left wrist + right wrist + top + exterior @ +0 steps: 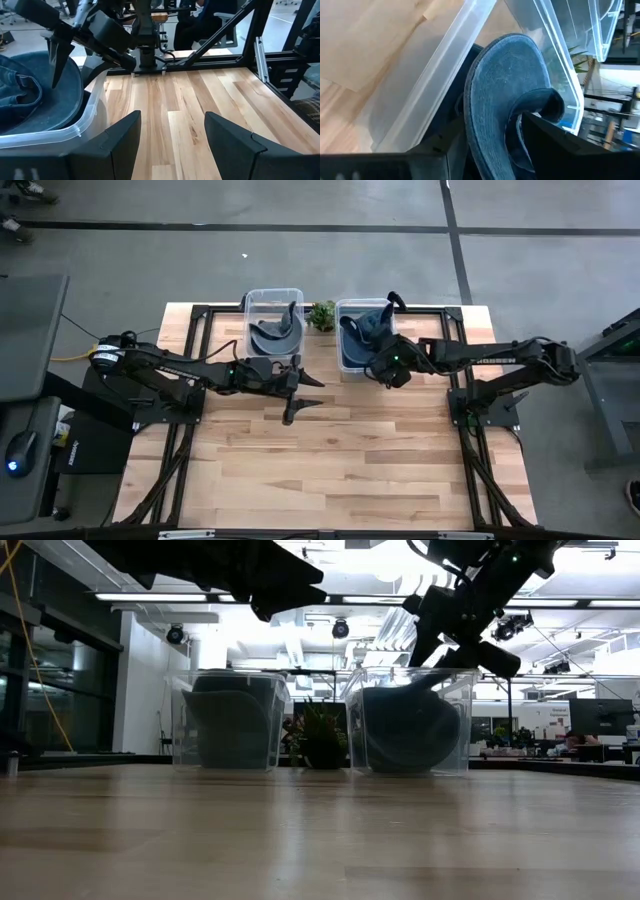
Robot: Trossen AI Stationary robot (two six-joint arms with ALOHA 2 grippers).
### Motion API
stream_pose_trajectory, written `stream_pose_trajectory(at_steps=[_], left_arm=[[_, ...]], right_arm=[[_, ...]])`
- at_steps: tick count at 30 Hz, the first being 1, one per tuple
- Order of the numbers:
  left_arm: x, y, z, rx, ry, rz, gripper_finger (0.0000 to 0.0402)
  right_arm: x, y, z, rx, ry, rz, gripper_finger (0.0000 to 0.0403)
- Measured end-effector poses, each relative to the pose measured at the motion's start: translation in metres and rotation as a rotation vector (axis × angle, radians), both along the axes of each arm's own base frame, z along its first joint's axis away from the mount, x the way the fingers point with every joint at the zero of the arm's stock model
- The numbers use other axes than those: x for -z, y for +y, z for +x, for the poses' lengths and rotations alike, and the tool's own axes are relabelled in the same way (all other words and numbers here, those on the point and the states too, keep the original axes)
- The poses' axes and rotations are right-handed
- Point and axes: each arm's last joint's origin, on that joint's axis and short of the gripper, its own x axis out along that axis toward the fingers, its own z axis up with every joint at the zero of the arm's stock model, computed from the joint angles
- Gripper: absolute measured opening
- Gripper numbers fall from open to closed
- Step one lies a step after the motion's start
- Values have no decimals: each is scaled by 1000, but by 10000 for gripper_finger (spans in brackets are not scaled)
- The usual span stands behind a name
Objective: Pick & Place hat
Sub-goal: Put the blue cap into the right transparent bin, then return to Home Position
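I am watching the right claw point(385, 365) hanging over the near rim of the right bin point(346, 364), upper middle of the high view, with the denim hat point(507, 85) lying inside that bin. In the right wrist view the hat's brim is curling up between my two dark fingers point(550, 145), which are standing apart on either side of it; I am reading the jaws as spread around the brim, not clamped, though I cannot tell whether either finger is touching the cloth. The left claw point(300, 388) is waiting over the bare worktop point(350, 470) just in front of the left bin point(253, 301), which is holding a second blue hat point(275, 332); its fingers are standing apart with nothing between them, as the left wrist view shows. A small plant point(321, 315) is sitting between the two bins. I am judging the hat to be light and soft, a floppy denim thing that will sag and fold once lifted, with cloth that should grip well. The brim is looking like the stiffest part, so I would be pinching it near where it meets the crown, keeping clear of the bin's slick plastic wall.
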Motion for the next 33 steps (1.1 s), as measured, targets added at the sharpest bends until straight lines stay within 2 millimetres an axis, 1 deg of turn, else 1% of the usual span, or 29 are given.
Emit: stream_pose_trajectory(at_steps=[4, 10, 13, 18, 21, 25, 30, 33], left_arm=[[1, 1, 0, -16, 10, 3, 216], [1, 1, 0, -30, 13, 6, 216], [1, 1, 0, -31, 15, 3, 216], [2, 1, 0, -33, 18, 3, 216], [2, 1, 0, -48, 18, 6, 216], [0, 3, -4, -100, 37, 23, 216], [-8, 5, -11, -135, 33, 34, 216], [-13, 5, -16, -135, 26, 40, 216]], right_arm=[[-1, 7, 1, 9, 25, -81, 178], [-2, 20, 1, -3, 40, -142, 177], [-2, 24, -2, 22, 82, -212, 179], [-5, 29, -10, 63, 114, -272, 177], [-12, 30, -14, 100, 75, -287, 178], [-26, 34, -23, 155, -30, -279, 175], [-45, 37, -44, 225, -132, -287, 175], [-55, 39, -57, 248, -227, -215, 174]])
